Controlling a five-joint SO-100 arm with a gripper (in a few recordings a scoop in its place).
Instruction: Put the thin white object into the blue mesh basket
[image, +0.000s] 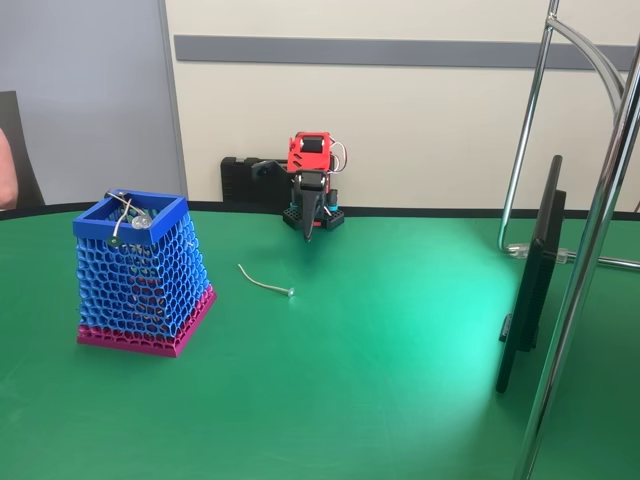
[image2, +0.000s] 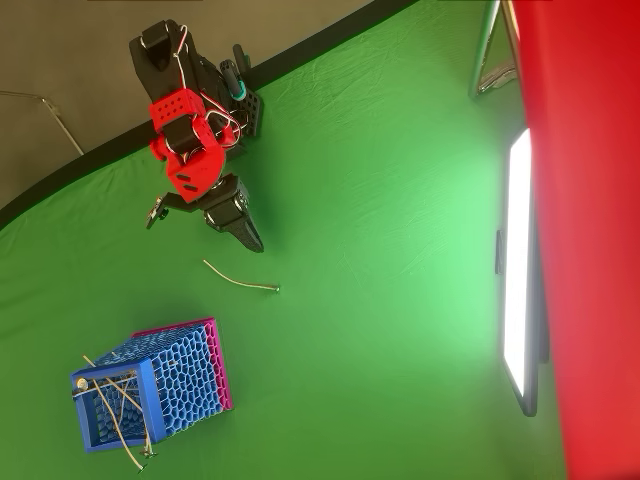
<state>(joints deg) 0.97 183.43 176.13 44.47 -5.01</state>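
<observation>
The thin white object lies flat on the green table, a curved strand with a small knob at its right end, also seen from overhead. The blue mesh basket with a pink base band stands to its left in the fixed view, and below it in the overhead view. Similar strands stick out of the basket. My gripper hangs behind the strand, pointing down, fingers together and holding nothing. From overhead its tip is just above the strand, apart from it.
A dark screen stands on edge at the right, bright in the overhead view. Chrome stand tubes rise beside it. The arm's red and black base sits at the table's far edge.
</observation>
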